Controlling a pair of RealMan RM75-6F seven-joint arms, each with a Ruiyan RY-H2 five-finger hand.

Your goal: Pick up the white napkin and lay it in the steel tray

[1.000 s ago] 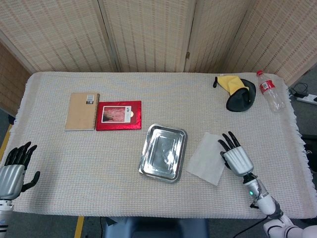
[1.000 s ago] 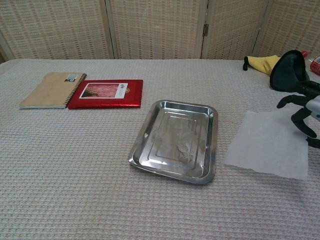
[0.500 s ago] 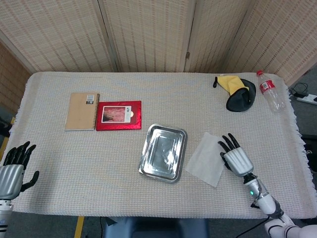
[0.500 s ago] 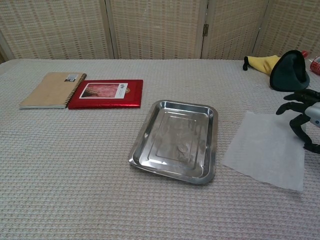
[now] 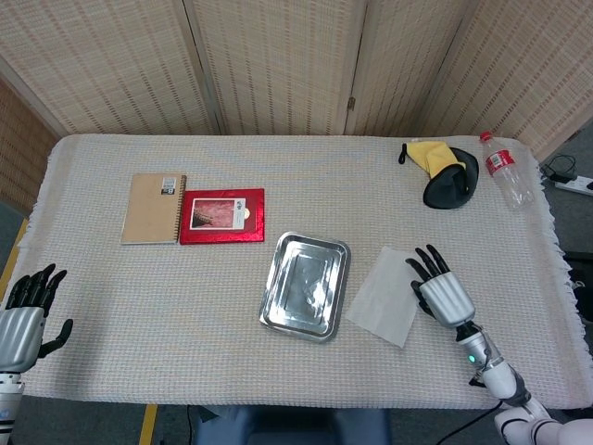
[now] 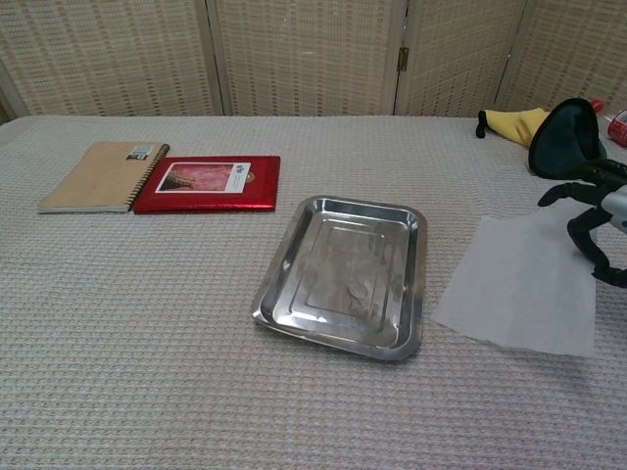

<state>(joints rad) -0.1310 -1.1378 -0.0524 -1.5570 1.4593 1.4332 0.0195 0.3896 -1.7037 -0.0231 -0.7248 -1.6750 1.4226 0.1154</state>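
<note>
Your white napkin point(image 5: 383, 296) lies flat on the table, thin and a little translucent, just right of the steel tray point(image 5: 306, 286). Your right hand point(image 5: 441, 293) grips the napkin's right edge with curled fingers. Your left hand point(image 5: 25, 319) is released, fingers apart.

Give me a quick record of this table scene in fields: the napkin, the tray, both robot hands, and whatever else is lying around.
napkin: white napkin flat on the cloth, right of the tray, not in it
tray: steel tray near the table's middle, nothing in it
right robot hand: at the napkin's right edge, fingers curled, gripping the napkin
left robot hand: at the table's left edge, fingers apart, holding nothing
books: tan spiral notebook beside red book, far left
far right corner: plastic bottle, dark and yellow item
</note>
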